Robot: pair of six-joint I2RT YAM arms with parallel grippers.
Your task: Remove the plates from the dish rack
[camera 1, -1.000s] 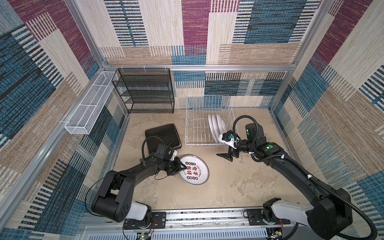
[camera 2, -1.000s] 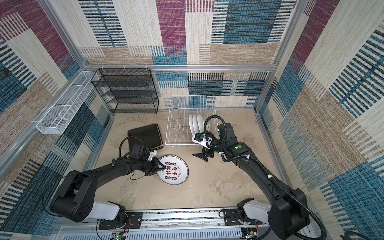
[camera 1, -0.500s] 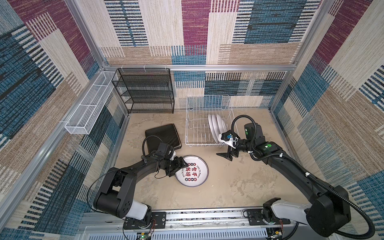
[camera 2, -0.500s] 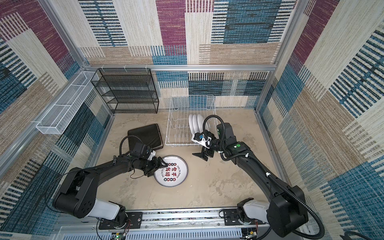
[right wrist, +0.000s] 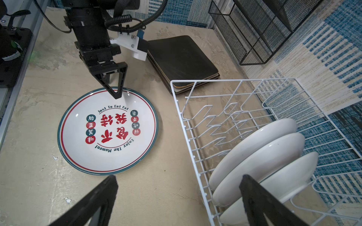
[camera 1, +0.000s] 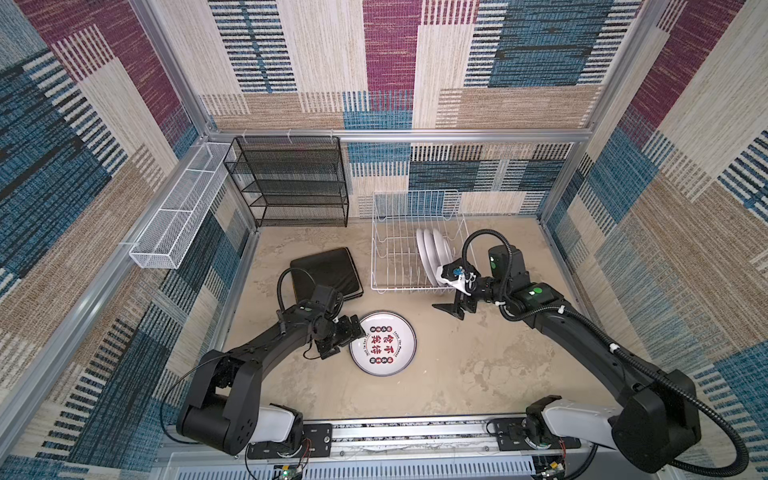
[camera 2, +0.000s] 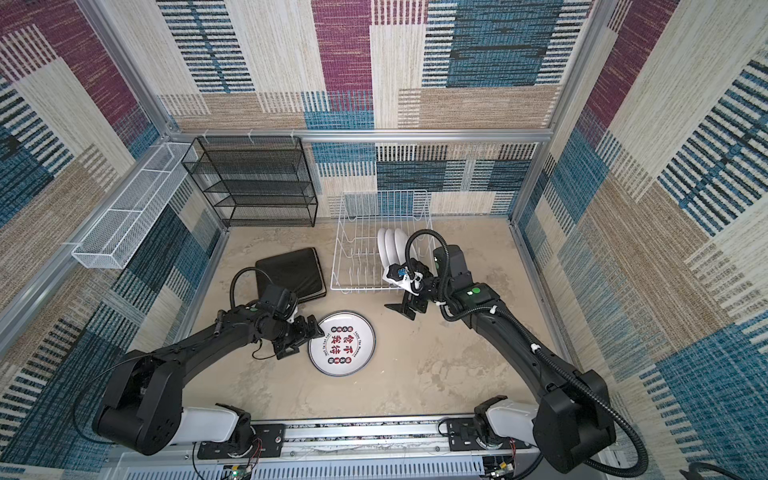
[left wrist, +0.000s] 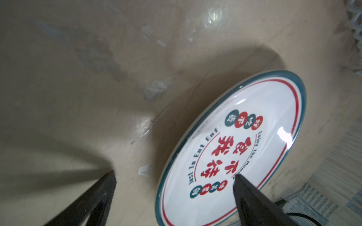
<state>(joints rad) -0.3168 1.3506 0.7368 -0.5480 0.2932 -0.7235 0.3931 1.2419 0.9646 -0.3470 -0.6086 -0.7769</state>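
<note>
Standing round plates: I count three standing round plates, plain white backs showing, set on edge one behind another in neighbouring slots at the right side of the dish rack
Flat round plate: one flat round plate, lying face up on the surface, out of the rack, in front of it and toward the left arm; I can read its red characters, the red ring and the dark teal rim
Square plates: one stack of square plates, black backs up, on the surface just beside the rack's left side; the right wrist view shows several layered edges, but I can't count them for certain
Dish rack: one, white wire, standing near the back wall
Left end effector: the left end effector is spread wide and grips nothing; one fingertip sits over the near part of the flat plate, the other is off it over bare surface; I can't tell whether the first touches the plate
Right end effector: the right end effector is fully spread and empty, high above the rack's front right corner, one finger in front of the nearest standing plate; contact I cannot tell
Other fixtures: one black mesh shelf unit at the back wall, one long white mesh basket on the left wall
</note>
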